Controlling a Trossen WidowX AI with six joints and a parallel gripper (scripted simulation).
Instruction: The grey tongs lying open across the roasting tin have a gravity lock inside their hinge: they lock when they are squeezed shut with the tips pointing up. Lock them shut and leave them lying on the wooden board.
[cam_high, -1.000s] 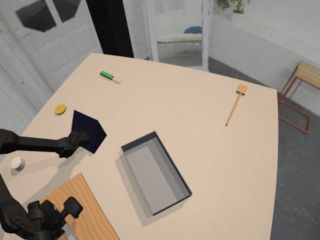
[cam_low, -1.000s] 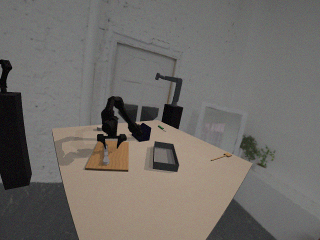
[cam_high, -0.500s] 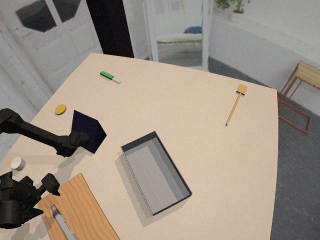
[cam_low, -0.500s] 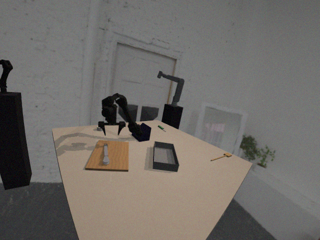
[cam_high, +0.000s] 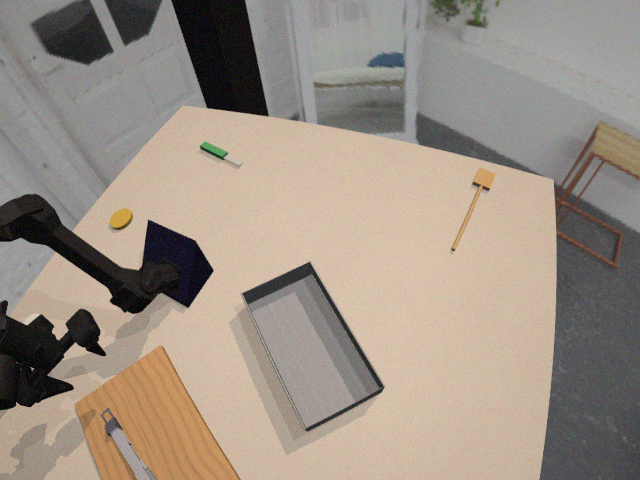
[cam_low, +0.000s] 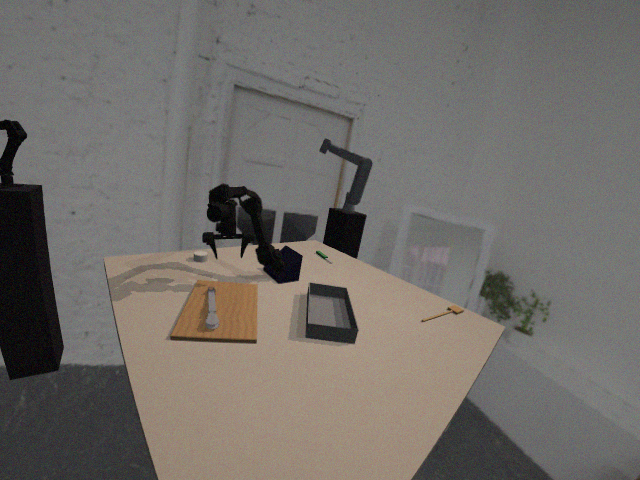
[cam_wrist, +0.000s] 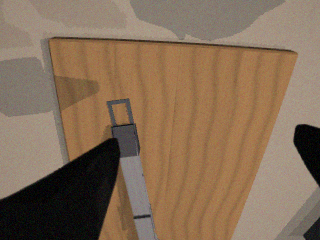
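Table: pale top (cam_high: 413, 310) (cam_low: 289, 392), running out below the hand and beyond it; its near edge lies behind the arm.
Roasting tin: dark-walled (cam_high: 345, 325) (cam_low: 330, 333), well apart from the hand, past the board's long side; nothing in it.
Wooden board: (cam_high: 170, 408) (cam_low: 237, 310) (cam_wrist: 210, 125), below and ahead of the hand.
Hand: black gripper (cam_high: 88, 370) (cam_low: 229, 255) (cam_wrist: 205, 139), raised, fingers spread wide, nothing held.
Tongs: grey (cam_high: 126, 452) (cam_low: 211, 307) (cam_wrist: 136, 185), flat on the board, ahead of the hand; arms together, apparently locked.
Handling: probably light, stiff, smooth metal; if regrasped, best across both arms near the middle, away from the pull ring (cam_high: 106, 414) (cam_wrist: 131, 111).
Room: open above the tongs; board edge close by the ring end; the tin's walls call for a higher path.
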